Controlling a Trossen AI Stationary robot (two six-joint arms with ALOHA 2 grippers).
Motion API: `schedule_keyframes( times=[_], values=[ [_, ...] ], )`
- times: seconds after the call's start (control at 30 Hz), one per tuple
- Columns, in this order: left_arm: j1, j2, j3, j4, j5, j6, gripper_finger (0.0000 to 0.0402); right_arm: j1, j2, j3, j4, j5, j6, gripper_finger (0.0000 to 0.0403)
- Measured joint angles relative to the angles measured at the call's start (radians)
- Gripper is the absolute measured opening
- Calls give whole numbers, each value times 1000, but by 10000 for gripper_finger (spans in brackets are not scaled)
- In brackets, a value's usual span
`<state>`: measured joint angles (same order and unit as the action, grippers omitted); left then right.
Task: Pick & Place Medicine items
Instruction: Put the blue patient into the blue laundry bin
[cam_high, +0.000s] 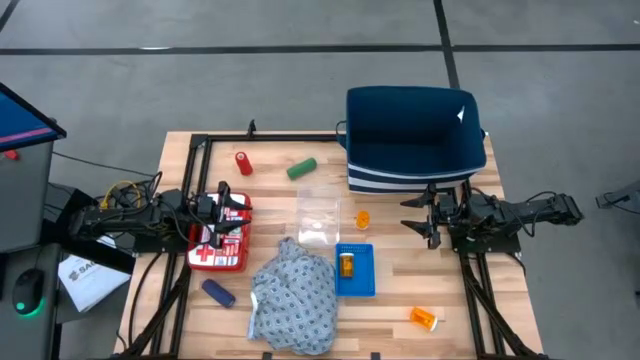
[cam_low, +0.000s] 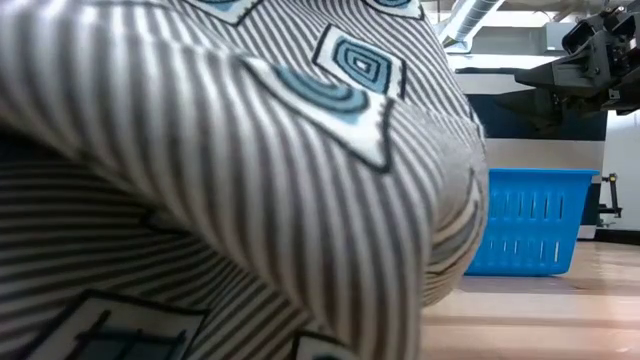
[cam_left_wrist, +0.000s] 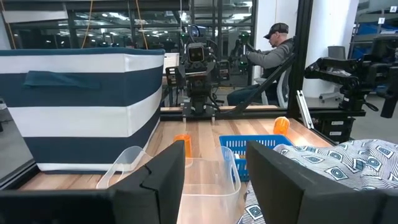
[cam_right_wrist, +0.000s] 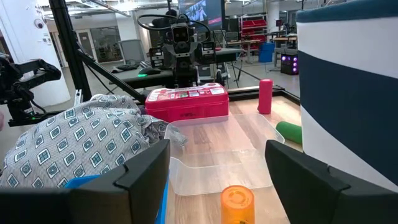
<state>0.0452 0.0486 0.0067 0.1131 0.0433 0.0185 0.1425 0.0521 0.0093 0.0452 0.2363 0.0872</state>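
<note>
Cloth (cam_low: 230, 170) fills low view. Left gripper (cam_high: 222, 212) over first-aid case (cam_high: 205, 252), jaws released, empty. Right gripper (cam_high: 420, 212) near bin (cam_high: 415, 140), jaws spread, empty. Orange bottles — one in blue tray (cam_high: 346, 265), one upright beside clear container (cam_high: 362, 219), one at table's edge (cam_high: 424, 319). Red (cam_high: 243, 163), green (cam_high: 301, 168), blue (cam_high: 217, 292) tubes lie apart.

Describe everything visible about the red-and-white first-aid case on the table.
The first-aid case is a closed, rectangular box, apparently hard plastic: red sides, with white patches and markings on its lid. It lies flat near the table's left edge, directly under the left gripper. In the right wrist view its long red side faces the patterned cloth.
</note>
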Motion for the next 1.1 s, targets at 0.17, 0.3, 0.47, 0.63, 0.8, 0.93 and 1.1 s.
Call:
schedule_keyframes(
  times=[0.17, 0.3, 0.47, 0.63, 0.8, 0.93, 1.1],
  values=[
    [0, 6, 0, 0, -82, -25, 163, 0, 0, 0, 0, 0, 0, 260],
    [0, 30, 0, -1, -92, -61, 163, 0, 0, 0, 0, 0, 0, 260],
    [0, 67, 0, 1, -93, -130, 163, 0, 0, 0, 0, 0, 0, 260],
    [0, 87, 0, 2, -96, -183, 163, 0, 0, 0, 0, 0, 0, 260],
    [0, 91, 0, 2, -95, -184, 163, 0, 0, 0, 0, 0, 0, 260],
    [0, 91, 0, 15, -95, -191, 163, 0, 0, 0, 9, 0, 3, 260],
    [0, 91, 0, 30, -95, -192, 163, 0, 0, 0, 65, 0, 3, 260]
  ],
)
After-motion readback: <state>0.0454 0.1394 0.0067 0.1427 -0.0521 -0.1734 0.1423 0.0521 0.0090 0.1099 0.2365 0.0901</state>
